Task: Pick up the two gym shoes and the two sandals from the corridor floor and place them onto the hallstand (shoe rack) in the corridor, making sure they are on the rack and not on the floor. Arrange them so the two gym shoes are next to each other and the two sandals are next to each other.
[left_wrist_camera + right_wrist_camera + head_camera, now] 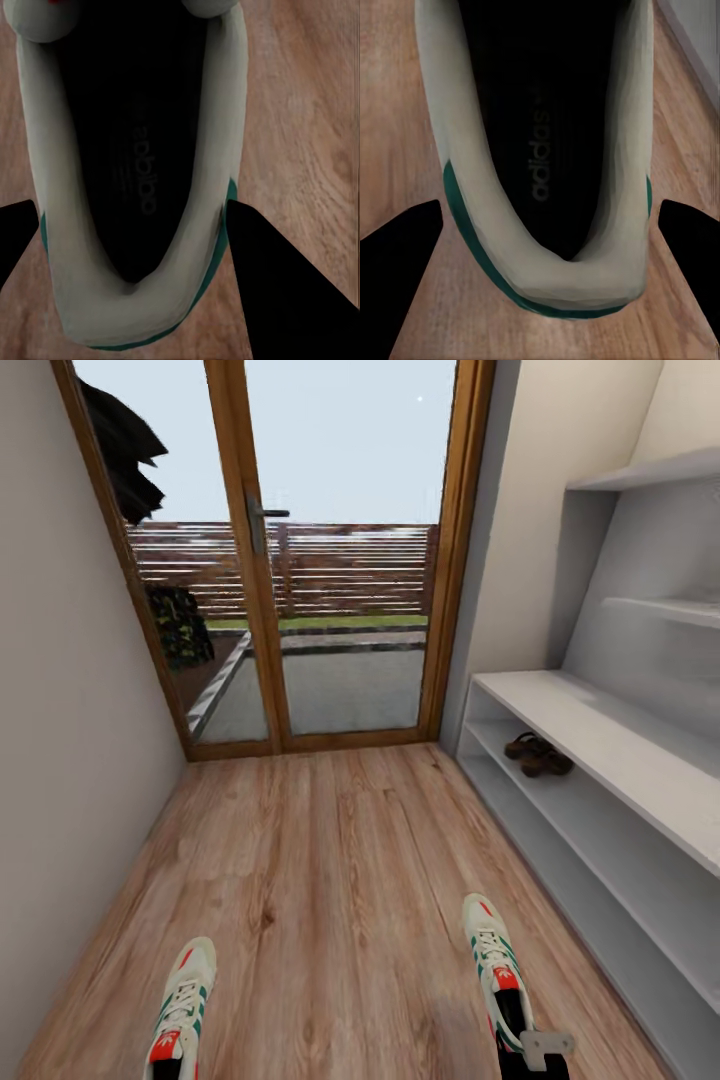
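Observation:
Two off-white gym shoes with green stripes are held above the corridor floor (pixel 330 880), the left one (pixel 183 1005) and the right one (pixel 495 965), toes pointing at the door. My left gripper (pixel 133 225) is closed on the left shoe's heel (pixel 135 315), its fingers against the sides. My right gripper (pixel 550 225) holds the right shoe by its heel (pixel 577 289) too. Part of that gripper (pixel 535 1060) shows at the shoe's heel. The two brown sandals (pixel 538 754) sit side by side on the lower shelf of the hallstand (pixel 600 730).
A glazed wooden door (pixel 300 560) closes the corridor ahead. A plain wall (pixel 70 760) runs along the left. The hallstand's bench and floating shelves (pixel 650 470) line the right side. Wood flooring stretches between the shoes and the door.

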You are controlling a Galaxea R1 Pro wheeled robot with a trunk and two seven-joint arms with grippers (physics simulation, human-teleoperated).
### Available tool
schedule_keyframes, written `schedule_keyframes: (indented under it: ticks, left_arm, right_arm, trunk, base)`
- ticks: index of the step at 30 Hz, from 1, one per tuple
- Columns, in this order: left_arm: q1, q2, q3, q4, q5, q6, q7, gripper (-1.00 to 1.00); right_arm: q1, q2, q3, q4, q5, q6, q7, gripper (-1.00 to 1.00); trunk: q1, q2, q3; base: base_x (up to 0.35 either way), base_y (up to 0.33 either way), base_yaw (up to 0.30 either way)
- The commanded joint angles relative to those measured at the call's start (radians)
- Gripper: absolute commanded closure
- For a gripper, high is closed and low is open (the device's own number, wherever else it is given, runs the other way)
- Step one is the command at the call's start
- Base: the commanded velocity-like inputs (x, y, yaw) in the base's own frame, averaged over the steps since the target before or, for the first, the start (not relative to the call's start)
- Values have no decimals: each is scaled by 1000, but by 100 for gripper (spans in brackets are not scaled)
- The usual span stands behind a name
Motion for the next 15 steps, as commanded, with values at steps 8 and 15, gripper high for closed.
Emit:
schedule_keyframes:
  ticks: [8,15]
  left_arm:
    - [-1,0,8,0,-10,-4,-4,100]
    - [-1,-1,8,0,-10,-5,-4,100]
  right_arm:
    - [-1,0,-5,1,11,-2,-6,100]
    - [-1,0,-4,1,11,-2,-6,100]
  trunk:
    - [0,0,-1]
    - [0,0,-1]
  base:
    - [334,12,-259]
    - [303,184,-263]
